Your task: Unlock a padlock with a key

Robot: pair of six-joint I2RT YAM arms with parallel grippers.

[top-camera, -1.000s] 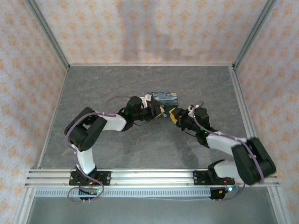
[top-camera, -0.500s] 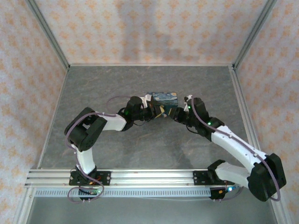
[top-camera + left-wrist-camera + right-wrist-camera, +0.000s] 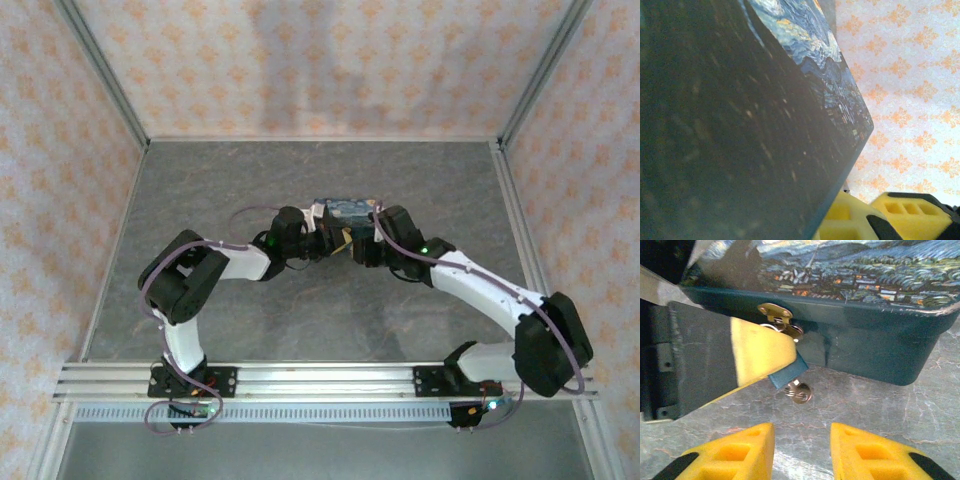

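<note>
Right wrist view: the padlock (image 3: 788, 373) hangs from the brass hasp (image 3: 775, 314) on the front wall of the painted tin (image 3: 880, 350). It lies ahead of the right gripper (image 3: 802, 450), beyond the fingertips. Only its lower corner shows as a blue-grey wedge under a yellow pad (image 3: 760, 352) of the left gripper (image 3: 338, 243). The left jaws are closed, and it looks like they pinch the lock body to steady it.

- Key (image 3: 798, 391): it sits in the bottom of the padlock, and its silvery bow juts toward the right jaws. It is roughly in line with the gap between them but not yet inside it.
- Right jaws: apart, nothing between them, well above the table (image 3: 890, 410).
- Long axis: lock and key appear to slant down from the hasp toward the right fingertips.
- Judgement: the right arm is the one free to take the key. It needs a straight advance until the bow sits between the pads, then a close and a twist.
</note>
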